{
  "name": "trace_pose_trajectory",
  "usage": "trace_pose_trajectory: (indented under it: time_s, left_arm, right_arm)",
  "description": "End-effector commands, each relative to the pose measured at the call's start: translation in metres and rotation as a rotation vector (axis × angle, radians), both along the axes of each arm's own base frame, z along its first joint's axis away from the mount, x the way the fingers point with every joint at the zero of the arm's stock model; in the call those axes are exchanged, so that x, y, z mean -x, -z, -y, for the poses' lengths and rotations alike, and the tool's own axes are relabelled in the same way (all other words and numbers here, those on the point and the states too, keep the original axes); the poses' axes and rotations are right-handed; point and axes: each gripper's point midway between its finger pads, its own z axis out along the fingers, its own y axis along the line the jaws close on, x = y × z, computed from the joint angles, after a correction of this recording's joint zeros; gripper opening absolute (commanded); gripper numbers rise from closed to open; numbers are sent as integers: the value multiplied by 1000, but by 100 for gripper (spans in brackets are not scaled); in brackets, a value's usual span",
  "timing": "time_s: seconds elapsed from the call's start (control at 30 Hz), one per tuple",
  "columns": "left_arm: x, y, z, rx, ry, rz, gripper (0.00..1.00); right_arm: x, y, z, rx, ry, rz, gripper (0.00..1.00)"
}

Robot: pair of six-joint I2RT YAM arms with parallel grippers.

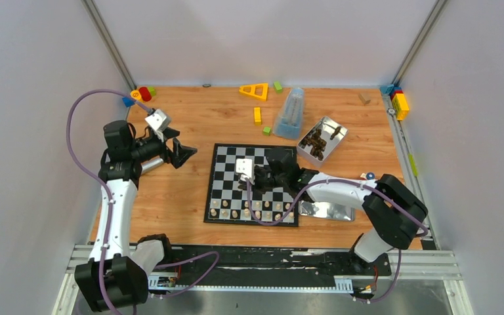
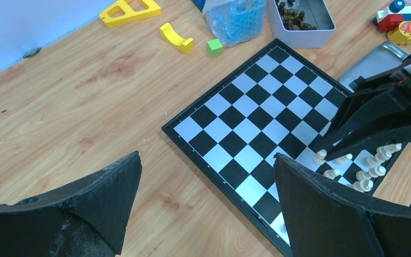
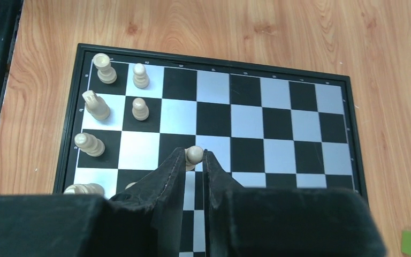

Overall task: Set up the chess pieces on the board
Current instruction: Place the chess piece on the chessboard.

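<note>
Now, just past the back-row pieces (image 3: pixel 96 104) at the board's (image 3: pixel 278 123) near edge, gripping a pawn (image 3: pixel 195 153) upright in the clenched right hand (image 3: pixel 193 159), over the second row beside two standing pawns (image 3: pixel 139 108). Likely needs a straight drop, long axis vertical. Farther left, off the board, holding the left hand (image 1: pixel 184 155) spread wide above the tabletop (image 1: pixel 170 197), well apart.

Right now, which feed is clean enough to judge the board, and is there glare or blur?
Top external: even light, chess pieces tiny, metal tin beside the board shines. Left wrist: board sharp, the left end effector darkens the bottom edge. Right wrist: clearest; the pale chess piece pinched in the right end effector is crisp, white squares bluish.
</note>
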Motion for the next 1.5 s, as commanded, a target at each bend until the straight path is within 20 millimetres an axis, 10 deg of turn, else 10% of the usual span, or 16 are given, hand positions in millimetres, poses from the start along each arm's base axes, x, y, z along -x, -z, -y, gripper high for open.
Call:
trace_pose_trajectory:
  time_s: [0.0, 1.47]
  left_arm:
    - [2, -11, -1, -30, 15, 84, 100]
    - [-1, -1, -3, -45, 12, 88, 100]
  right_arm:
    - [5, -3, -16, -61, -36, 76, 0]
    - [38, 49, -29, 28, -127, 10, 7]
